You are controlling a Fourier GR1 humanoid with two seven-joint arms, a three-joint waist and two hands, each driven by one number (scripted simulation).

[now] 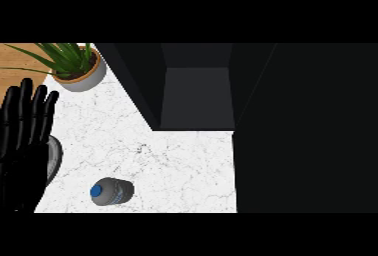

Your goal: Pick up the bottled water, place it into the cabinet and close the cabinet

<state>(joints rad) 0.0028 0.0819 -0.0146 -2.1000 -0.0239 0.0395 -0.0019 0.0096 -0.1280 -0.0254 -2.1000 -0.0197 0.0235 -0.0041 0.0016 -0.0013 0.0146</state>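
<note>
The bottled water (112,191) is seen from above, its blue cap uppermost, standing on the white marbled bench (177,155) near the lower edge of the view. No hand is in contact with it, so the pick-up step is judged not yet begun. The left hand (26,130) is held at the left edge, fingers straight and spread, pointing up. The right hand is not shown. The dark cabinet (196,95) stands open beyond the bottle. For the next move, a hand must be brought to the bottle and closed around its body. A potted plant (77,67) stands at the upper left.
</note>
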